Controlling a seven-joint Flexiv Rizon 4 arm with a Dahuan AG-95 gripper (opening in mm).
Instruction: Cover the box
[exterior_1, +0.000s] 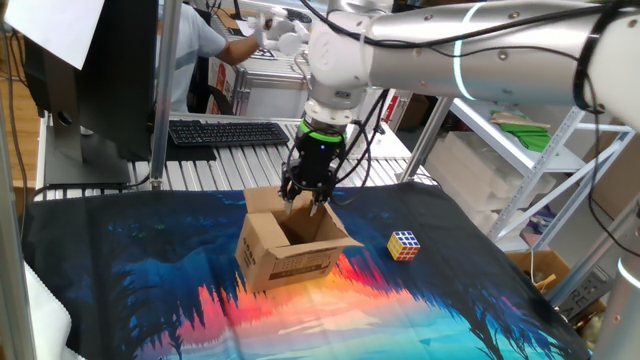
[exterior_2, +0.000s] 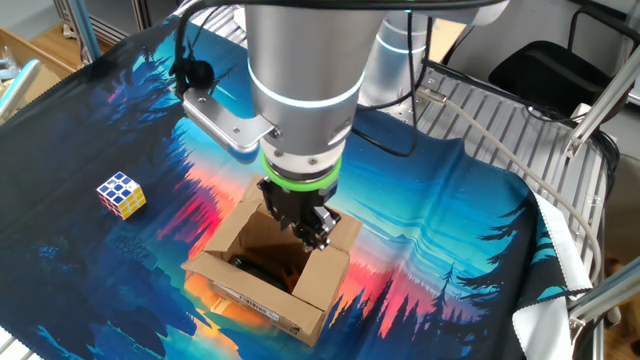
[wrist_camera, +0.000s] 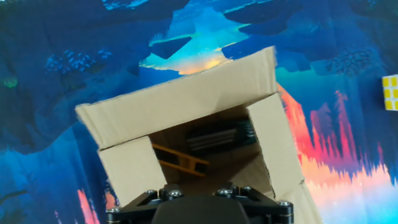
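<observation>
The gripper (exterior_1: 306, 203) points straight down at the back rim of the open box (exterior_1: 290, 245), which sits directly under it on the forest-print cloth (exterior_1: 150, 270). Its jaws look partly closed, but whether they pinch a flap cannot be told. The flap-folding step seems barely begun; next, a flap must be pushed inward over the opening.

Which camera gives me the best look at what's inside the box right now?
The hand view: it looks straight down into the open box, showing dark and yellowish items inside. The other fixed view shows only a dark shape beside the gripper. One fixed view shows just inner walls.
</observation>
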